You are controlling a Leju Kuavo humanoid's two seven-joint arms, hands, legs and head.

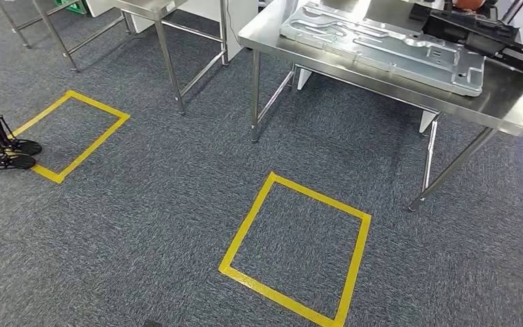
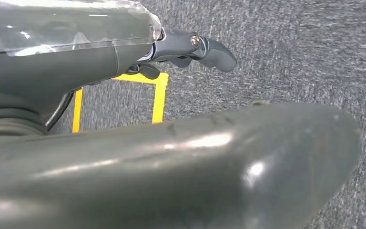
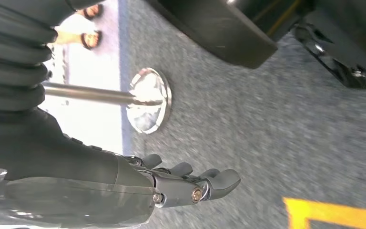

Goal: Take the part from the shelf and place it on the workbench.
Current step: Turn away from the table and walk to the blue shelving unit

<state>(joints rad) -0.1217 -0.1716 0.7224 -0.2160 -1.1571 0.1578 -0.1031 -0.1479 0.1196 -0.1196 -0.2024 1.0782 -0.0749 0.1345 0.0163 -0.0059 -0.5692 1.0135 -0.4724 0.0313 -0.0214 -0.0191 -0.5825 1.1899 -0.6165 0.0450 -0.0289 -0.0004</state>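
A steel workbench (image 1: 511, 102) stands at the upper right of the head view. On it lie a large silver pressed-metal panel (image 1: 381, 44) and, beside it, a long black part (image 1: 483, 34). My left hand (image 2: 186, 50) hangs over the grey carpet in the left wrist view, fingers stretched out, nothing in it. In the right wrist view my right hand (image 3: 190, 183) also hangs above the carpet, fingers slightly bent and apart, holding nothing.
Yellow tape squares mark the carpet in front of the workbench (image 1: 296, 248) and at the left (image 1: 71, 136). More steel tables (image 1: 170, 13) stand at the back. The black legs of another robot stand at the left edge. A round steel post foot (image 3: 147, 100) is near my right hand.
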